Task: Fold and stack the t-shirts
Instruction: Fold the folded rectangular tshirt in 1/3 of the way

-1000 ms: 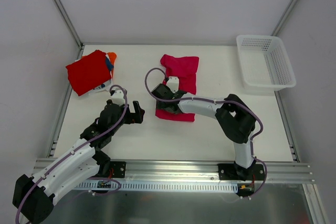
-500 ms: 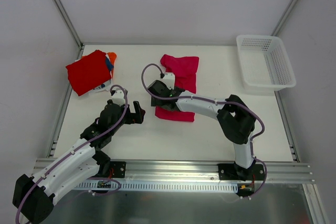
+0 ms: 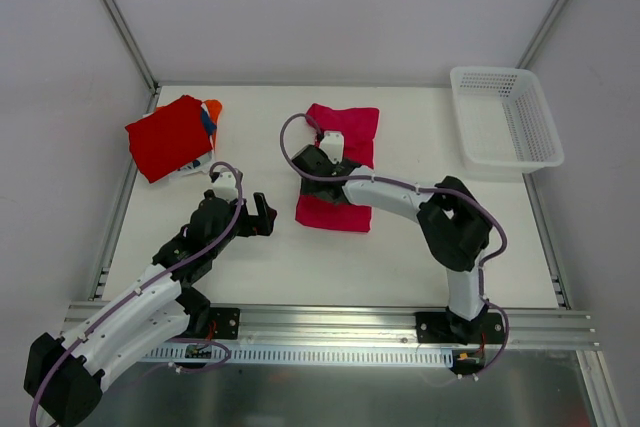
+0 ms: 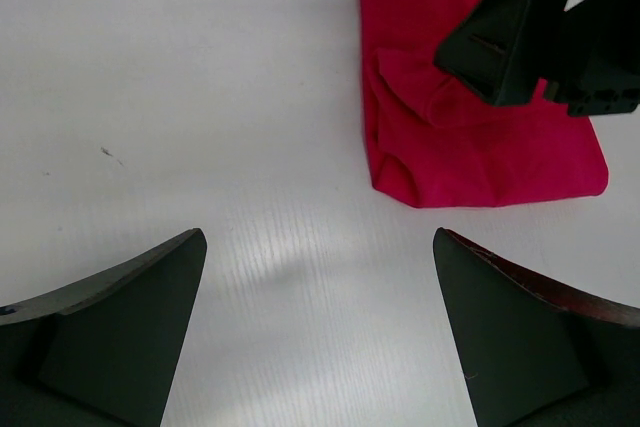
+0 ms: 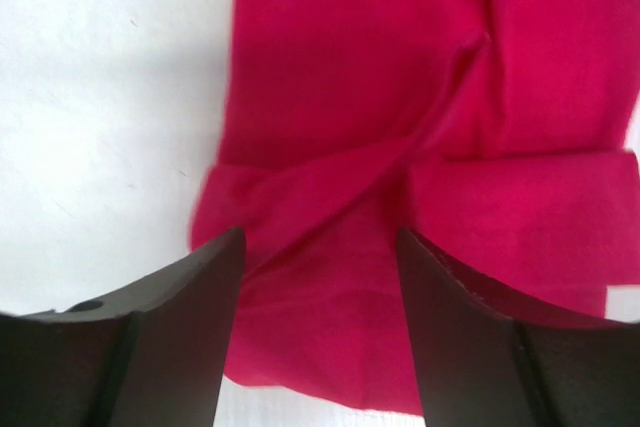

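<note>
A magenta-pink t-shirt [image 3: 345, 162] lies partly folded in the middle of the table, wrinkled, with a fold across its near half [image 5: 400, 67]. My right gripper [image 3: 308, 162] hangs over the shirt's left side. Its jaws stand open in the right wrist view [image 5: 318, 237], with the cloth below and between them, not pinched. My left gripper [image 3: 268, 217] is wide open over bare table [image 4: 318, 237], left of the shirt's near corner [image 4: 470, 147]. At the back left lies a stack of t-shirts with a red one [image 3: 168, 135] on top and orange [image 3: 212, 107], blue and white edges showing beneath.
A white mesh basket [image 3: 505, 117] stands at the back right corner. Metal frame rails [image 3: 120, 197] run along the table's left and right edges. The right arm's purple cable loops above the shirt.
My right gripper has moved from the shirt's near half toward the far side along its left edge, and its jaws narrowed slightly. The left arm has not moved.
</note>
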Action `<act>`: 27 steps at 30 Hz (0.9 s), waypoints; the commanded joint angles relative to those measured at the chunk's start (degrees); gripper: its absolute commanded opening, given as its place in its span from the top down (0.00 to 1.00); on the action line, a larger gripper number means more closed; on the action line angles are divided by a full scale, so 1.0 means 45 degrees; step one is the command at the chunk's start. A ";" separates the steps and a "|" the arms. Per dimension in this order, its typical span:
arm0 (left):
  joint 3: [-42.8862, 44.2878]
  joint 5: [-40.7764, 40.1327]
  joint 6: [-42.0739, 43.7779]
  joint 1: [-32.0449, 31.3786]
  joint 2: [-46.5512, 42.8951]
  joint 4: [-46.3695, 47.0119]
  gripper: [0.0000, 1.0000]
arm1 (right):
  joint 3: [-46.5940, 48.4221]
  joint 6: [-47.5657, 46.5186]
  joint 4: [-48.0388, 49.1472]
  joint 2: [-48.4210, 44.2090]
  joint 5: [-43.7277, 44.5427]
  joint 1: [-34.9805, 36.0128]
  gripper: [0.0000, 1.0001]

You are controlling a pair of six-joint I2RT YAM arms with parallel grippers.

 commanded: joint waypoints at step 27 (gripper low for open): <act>-0.0250 0.0341 -0.0306 0.0027 -0.0182 0.0381 0.01 | -0.2971 0.1291 0.0217 -0.1936 0.1035 0.0143 0.37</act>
